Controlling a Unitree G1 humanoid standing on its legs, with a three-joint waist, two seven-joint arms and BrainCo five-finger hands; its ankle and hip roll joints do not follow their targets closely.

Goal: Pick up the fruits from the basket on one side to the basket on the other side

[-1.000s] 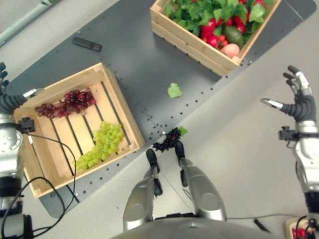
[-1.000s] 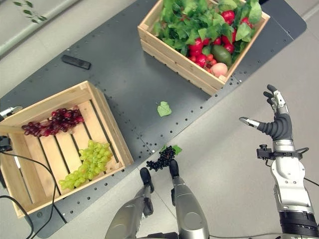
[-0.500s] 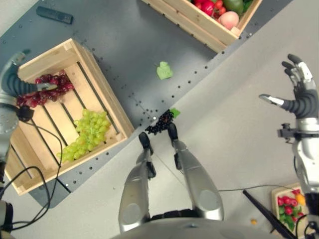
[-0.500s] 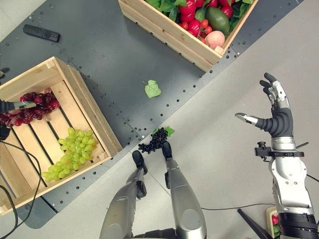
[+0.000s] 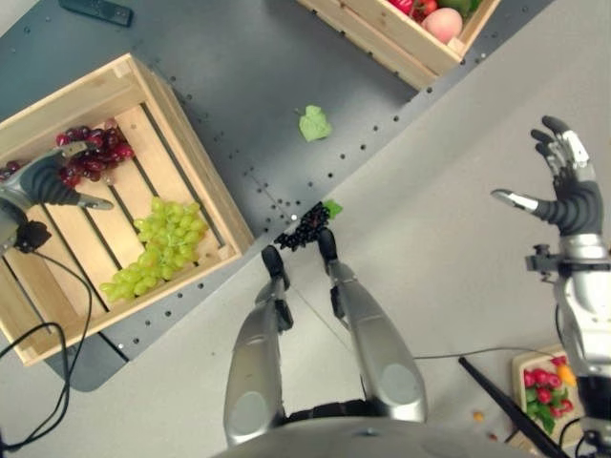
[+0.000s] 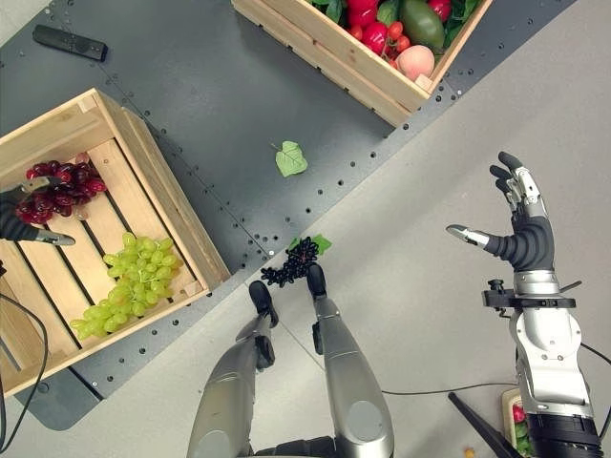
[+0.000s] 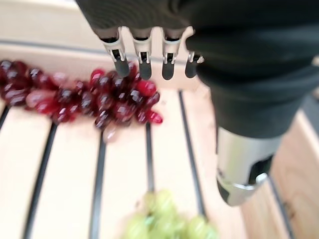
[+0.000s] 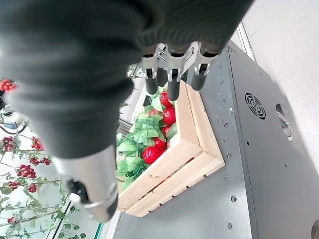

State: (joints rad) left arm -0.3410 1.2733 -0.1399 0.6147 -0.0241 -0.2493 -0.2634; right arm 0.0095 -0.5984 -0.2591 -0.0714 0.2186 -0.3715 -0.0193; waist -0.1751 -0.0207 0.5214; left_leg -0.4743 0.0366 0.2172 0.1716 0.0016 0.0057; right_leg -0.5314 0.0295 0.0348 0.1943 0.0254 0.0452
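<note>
A wooden crate (image 5: 191, 148) on the left holds a bunch of red grapes (image 5: 91, 153) and a bunch of green grapes (image 5: 158, 243). My left hand (image 5: 43, 181) hovers open inside this crate beside the red grapes (image 7: 99, 99), its straight fingers (image 7: 144, 64) holding nothing. A second crate (image 5: 382, 48) at the top right is packed with leaves, red fruits, an avocado (image 6: 420, 19) and a peach (image 5: 442, 24). My right hand (image 5: 563, 191) is raised open over the grey floor at the right, empty. A bunch of black grapes (image 5: 304, 227) lies on the floor between the crates.
A loose green leaf (image 5: 312, 124) lies on the dark mat between the crates. A black remote (image 5: 95, 11) rests at the mat's far left. A small tray of red fruits (image 5: 544, 386) sits on the floor at the lower right.
The camera has tilted, shifting the whole scene. My left hand has come from outside the crate's left edge to over its slats by the red grapes. The right hand stays raised and open.
</note>
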